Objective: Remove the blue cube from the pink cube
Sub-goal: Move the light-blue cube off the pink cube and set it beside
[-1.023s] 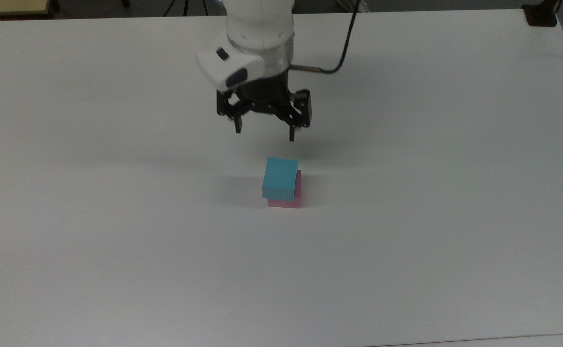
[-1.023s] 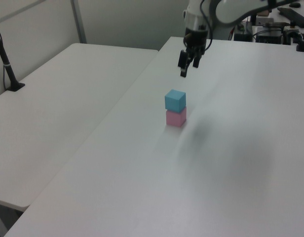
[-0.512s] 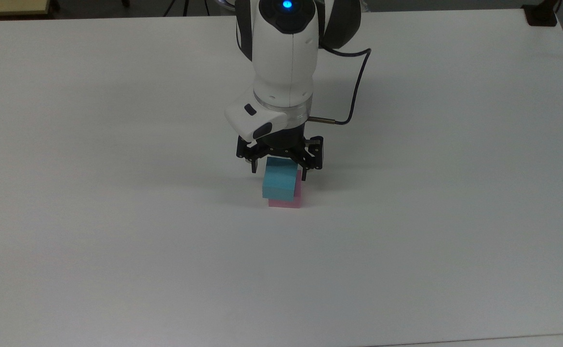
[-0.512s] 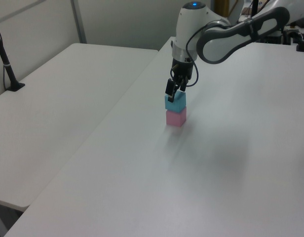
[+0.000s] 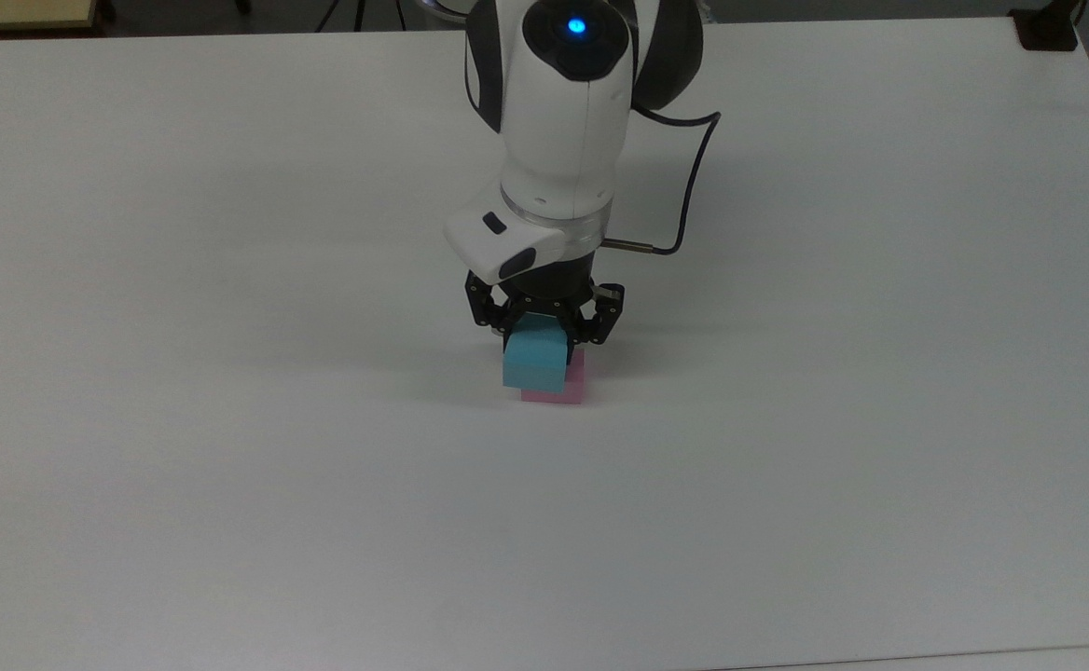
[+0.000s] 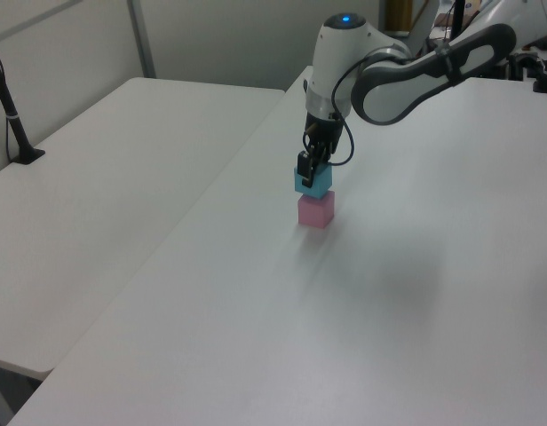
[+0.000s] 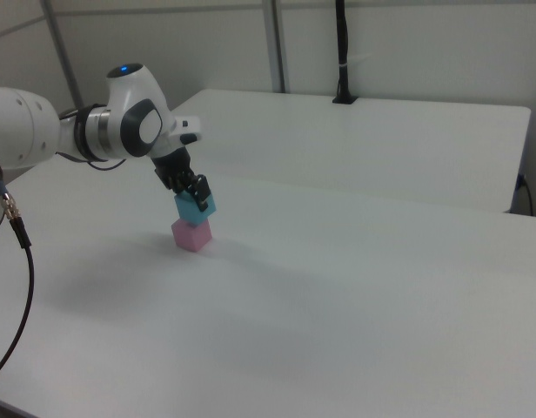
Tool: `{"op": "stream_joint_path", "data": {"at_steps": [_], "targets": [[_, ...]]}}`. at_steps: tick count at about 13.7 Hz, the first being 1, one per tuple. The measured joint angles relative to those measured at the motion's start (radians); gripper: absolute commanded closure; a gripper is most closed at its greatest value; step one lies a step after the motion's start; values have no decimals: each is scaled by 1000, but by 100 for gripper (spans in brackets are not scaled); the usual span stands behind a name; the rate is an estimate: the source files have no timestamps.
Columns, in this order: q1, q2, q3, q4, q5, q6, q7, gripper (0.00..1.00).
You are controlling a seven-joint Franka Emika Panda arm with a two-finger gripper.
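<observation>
The blue cube (image 5: 534, 362) (image 6: 313, 184) (image 7: 197, 207) is over the pink cube (image 5: 563, 389) (image 6: 315, 210) (image 7: 191, 235) in the middle of the white table (image 5: 227, 466). In the top view it is offset a little to the left, and pink shows below it and to the right. My gripper (image 5: 543, 333) (image 6: 306, 170) (image 7: 190, 191) comes down from above and is shut on the blue cube, one black finger against each side. Whether the two cubes still touch I cannot tell.
A black cable (image 5: 689, 177) loops from the wrist on the top view's right. A black base (image 5: 1048, 28) sits at the far right corner. A second white table (image 6: 105, 204) adjoins, with a black post (image 6: 11, 111) (image 7: 342, 52) at its edge.
The gripper came down from behind and above the stack, straddled the blue cube and shut on it. The blue cube has shifted slightly to the top view's left.
</observation>
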Motion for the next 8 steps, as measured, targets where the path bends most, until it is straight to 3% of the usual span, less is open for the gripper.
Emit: {"op": "stream_joint_path", "data": {"at_steps": [3,6,7,8], "targets": [[-49,-40,-4,7,0,-39,-51,68],[-109,-22,-7,-6,-10,-41,-115,58],[-125,-7,-7,-9,-23,-30,-123,53],[-141,13,-7,-11,-45,-14,-127,41]]}}
